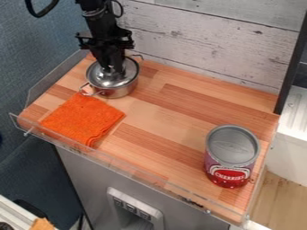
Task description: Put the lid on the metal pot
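Note:
At the upper left of the camera view, my gripper point(112, 68) hangs down over the metal pot point(120, 92), right at the middle of the lid point(118, 81). The shiny domed lid lies over the pot's mouth, with its knob hidden by the gripper. Whether the lid's rim sits fully flush all the way round is hard to tell, since the arm covers its back part. The pot stands upright near the back left of the wooden surface, with one handle toward the front left and another at the back right.
An orange folded cloth point(83, 118) lies just in front of the pot. A large can point(230, 168) stands at the right front. Low clear guards point(129, 170) run along the front and left edges, and a whitewashed plank wall point(203, 45) rises behind.

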Motion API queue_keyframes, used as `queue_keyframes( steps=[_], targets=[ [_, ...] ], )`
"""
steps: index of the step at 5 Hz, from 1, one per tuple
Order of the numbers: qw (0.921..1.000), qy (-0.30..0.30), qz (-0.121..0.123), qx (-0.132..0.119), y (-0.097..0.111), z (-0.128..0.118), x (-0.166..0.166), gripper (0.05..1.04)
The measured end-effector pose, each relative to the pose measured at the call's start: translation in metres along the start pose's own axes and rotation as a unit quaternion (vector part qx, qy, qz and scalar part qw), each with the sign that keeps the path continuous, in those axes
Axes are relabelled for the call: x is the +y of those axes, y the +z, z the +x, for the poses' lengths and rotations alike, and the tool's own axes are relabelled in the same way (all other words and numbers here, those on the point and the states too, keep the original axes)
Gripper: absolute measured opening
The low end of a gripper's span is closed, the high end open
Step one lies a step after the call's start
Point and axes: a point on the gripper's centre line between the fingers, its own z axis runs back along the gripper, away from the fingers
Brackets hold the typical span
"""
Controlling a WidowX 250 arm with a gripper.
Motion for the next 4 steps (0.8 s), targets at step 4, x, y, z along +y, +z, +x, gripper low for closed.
queue_keyframes(
  steps=[4],
  targets=[
    [0.9779,-0.204,0.045,0.019,0.034,0.019,-0.031,1.007]
  ],
)
